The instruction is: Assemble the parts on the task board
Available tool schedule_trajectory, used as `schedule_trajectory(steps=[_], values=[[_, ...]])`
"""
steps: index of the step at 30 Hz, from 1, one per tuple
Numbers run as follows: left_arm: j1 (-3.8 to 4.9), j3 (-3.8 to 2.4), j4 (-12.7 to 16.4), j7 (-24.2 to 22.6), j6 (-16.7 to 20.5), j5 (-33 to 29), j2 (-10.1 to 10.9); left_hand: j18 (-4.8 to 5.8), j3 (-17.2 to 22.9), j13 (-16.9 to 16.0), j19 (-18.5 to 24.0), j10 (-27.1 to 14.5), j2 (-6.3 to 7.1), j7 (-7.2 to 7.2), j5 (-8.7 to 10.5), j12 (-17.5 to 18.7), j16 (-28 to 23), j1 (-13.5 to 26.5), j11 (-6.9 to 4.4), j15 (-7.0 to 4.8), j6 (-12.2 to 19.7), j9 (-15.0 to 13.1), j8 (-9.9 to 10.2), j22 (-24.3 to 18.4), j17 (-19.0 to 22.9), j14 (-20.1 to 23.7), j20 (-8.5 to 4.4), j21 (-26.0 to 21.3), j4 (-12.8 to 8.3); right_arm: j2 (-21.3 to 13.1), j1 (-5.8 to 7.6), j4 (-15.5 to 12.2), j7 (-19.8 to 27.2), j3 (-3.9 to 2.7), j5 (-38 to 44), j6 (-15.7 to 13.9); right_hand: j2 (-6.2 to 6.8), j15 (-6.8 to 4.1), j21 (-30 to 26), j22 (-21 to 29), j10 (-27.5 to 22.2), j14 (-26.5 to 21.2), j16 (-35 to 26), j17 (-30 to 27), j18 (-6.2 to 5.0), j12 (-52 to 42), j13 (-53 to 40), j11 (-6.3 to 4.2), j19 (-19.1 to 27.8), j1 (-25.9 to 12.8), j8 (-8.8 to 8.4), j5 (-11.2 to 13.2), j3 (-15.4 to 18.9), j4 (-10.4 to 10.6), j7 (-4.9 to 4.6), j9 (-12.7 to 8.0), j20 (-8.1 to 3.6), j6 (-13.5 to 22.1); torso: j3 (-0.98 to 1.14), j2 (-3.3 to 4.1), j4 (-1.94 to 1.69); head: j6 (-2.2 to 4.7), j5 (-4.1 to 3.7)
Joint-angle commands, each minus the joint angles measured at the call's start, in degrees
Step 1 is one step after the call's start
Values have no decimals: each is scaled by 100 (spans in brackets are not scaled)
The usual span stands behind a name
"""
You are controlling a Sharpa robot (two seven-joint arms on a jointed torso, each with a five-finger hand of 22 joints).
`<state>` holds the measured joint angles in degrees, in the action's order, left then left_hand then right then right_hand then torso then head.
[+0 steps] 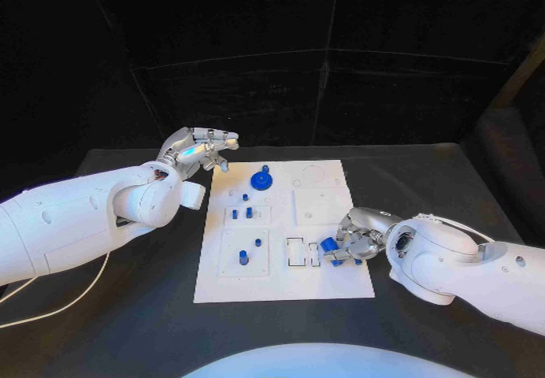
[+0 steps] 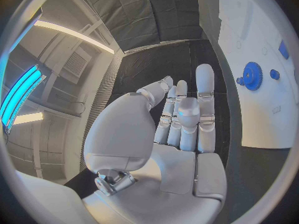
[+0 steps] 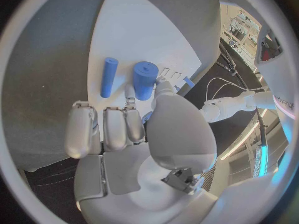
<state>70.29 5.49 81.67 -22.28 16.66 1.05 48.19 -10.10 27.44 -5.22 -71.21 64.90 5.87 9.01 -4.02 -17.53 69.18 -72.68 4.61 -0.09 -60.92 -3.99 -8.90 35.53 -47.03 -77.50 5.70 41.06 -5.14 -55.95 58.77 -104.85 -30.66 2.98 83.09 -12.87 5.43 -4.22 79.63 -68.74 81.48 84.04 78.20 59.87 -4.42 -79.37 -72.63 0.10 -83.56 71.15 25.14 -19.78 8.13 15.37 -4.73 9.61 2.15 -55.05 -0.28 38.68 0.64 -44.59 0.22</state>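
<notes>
The right hand [image 1: 354, 239] sits at the near right edge of the task board [image 1: 341, 287], low over the white plate, grasping a thick blue cylinder [image 3: 144, 79] between thumb and fingertip. The right wrist view shows this piece pinched at one end, so that its free end stays clear for seating. A second, thinner blue rod [image 3: 109, 76] lies flat on the board just beside the held cylinder, apart from the fingers [image 3: 82, 129]; it probably waits its turn. The hand's position next to the small rectangular slots [image 1: 305, 251] suggests that a seat in this near-right region is the target, though which one cannot be told.

Toward the middle of the board, short blue pegs [image 1: 242, 213] stand upright in the recessed tiles, and two more pegs stand in the near-left tile. These appear already seated.

Farther back, a blue gear [image 1: 262, 182] rests on the board's far-left part, with a small blue knob [image 2: 274, 74] beside it.

Farthest, the left hand [image 1: 200, 150] hovers off the board's far-left corner above the black worktop [image 1: 454, 181]. It is released, its fingers extended and apart and holding nothing. Its position keeps it clear of the right hand's work.
</notes>
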Motion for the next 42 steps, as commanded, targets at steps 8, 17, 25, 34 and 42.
schedule_trajectory(steps=[8,17,25,34,42], values=[[5,-1,4,-26,-83,-19,9,-41,-39,-6,25,-17,-51,-8,20,-20,-11,-8,-3,-9,14,3,-20,-9,3,25,-11,-27,-4,-8,-87,-39,-186,25,79,-180,-218,-7,74,-109,43,150,-3,-1,65,3,-60,-34,-65,243,211,-365,12,25,42,42,-22,-30,0,-5,9,-14,18],[3,0,-5,-31,-86,-19,-4,-41,-39,-6,25,-17,-51,-8,20,-20,-11,-8,-3,-9,14,3,-20,-9,3,25,-11,-27,-4,-227,-89,-349,26,20,-373,-975,-306,-33,114,-184,76,161,19,46,77,-11,-114,-67,-87,290,299,-500,39,28,78,79,-44,-91,-3,-12,1,0,17],[2,0,0,-32,-83,-19,-1,-41,-39,-6,25,-17,-51,-8,20,-20,-11,-8,-3,-9,14,3,-20,-9,3,25,-11,-27,-4,-274,-82,-595,168,15,-783,-1363,-364,-49,122,-195,83,163,22,48,78,2,-118,-82,-90,244,331,-554,80,75,94,97,-62,-118,-5,-6,-3,12,30],[2,0,11,-33,-88,-19,2,-41,-39,-6,25,-17,-51,-8,20,-20,-11,-8,-3,-9,14,3,-20,-9,3,25,-11,-27,-4,-14,-80,-527,134,14,-1090,-1212,-393,-59,125,-199,85,162,19,40,78,15,-118,-94,-90,201,351,-602,120,102,108,111,-72,-140,-5,0,4,-7,66],[2,0,22,-31,-92,-19,-1,-41,-39,-6,25,-17,-51,-8,20,-20,-11,-8,-3,-9,14,3,-20,-9,3,25,-11,-27,-4,348,-80,-350,-31,14,-1185,-915,-479,-86,128,-206,89,158,9,19,78,51,-112,-129,-87,-4,416,-567,241,124,154,159,-93,-237,-4,6,-7,-26,78]])
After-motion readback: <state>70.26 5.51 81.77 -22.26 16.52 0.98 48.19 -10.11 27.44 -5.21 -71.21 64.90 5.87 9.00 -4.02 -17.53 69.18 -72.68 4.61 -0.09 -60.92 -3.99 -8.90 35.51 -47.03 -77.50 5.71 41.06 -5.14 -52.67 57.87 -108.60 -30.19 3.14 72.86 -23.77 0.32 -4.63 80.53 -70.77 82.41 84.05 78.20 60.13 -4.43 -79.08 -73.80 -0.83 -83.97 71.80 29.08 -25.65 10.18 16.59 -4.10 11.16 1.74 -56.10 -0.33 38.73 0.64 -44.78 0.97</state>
